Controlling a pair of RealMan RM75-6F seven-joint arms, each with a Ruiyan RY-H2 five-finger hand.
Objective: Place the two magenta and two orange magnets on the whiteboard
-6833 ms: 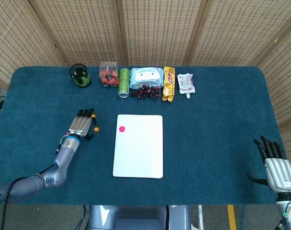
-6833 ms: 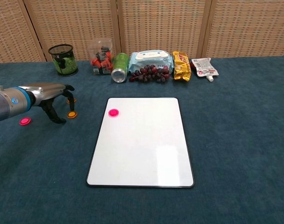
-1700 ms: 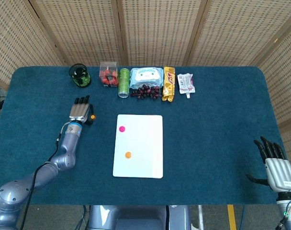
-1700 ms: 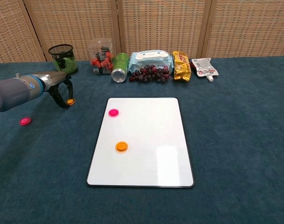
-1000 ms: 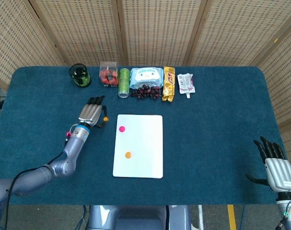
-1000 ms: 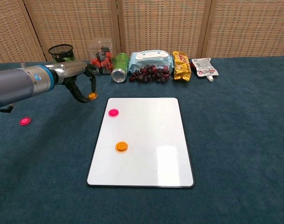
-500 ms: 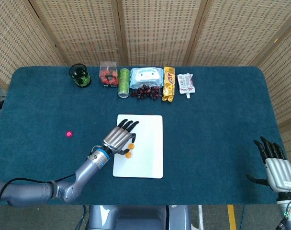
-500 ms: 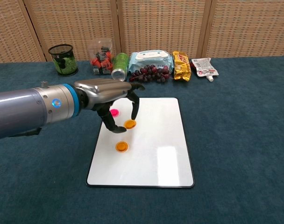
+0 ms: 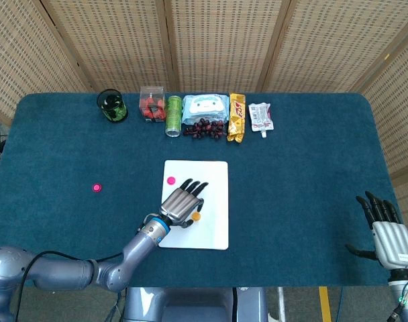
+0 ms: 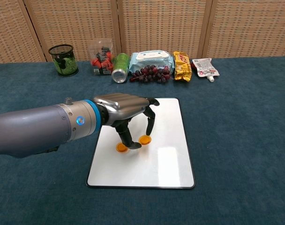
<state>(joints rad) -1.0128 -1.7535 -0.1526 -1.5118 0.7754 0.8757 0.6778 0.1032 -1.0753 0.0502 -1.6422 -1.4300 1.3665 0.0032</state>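
Chest view — left hand (image 10: 126,110) pinching orange magnet (image 10: 145,139)

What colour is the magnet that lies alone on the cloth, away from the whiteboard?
Magenta. The magnet lies on the blue cloth left of the whiteboard; it shows only in the head view.

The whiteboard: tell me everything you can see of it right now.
The whiteboard is a white rectangle with rounded corners and a thin dark rim, lying flat on the blue cloth, long side running away from the robot. A glare patch shows on its near right part. One orange magnet sits on its left half, another in the left hand's grip near its middle, a magenta magnet near its far left corner. The left hand arches over it, fingers reaching down at the orange pair.
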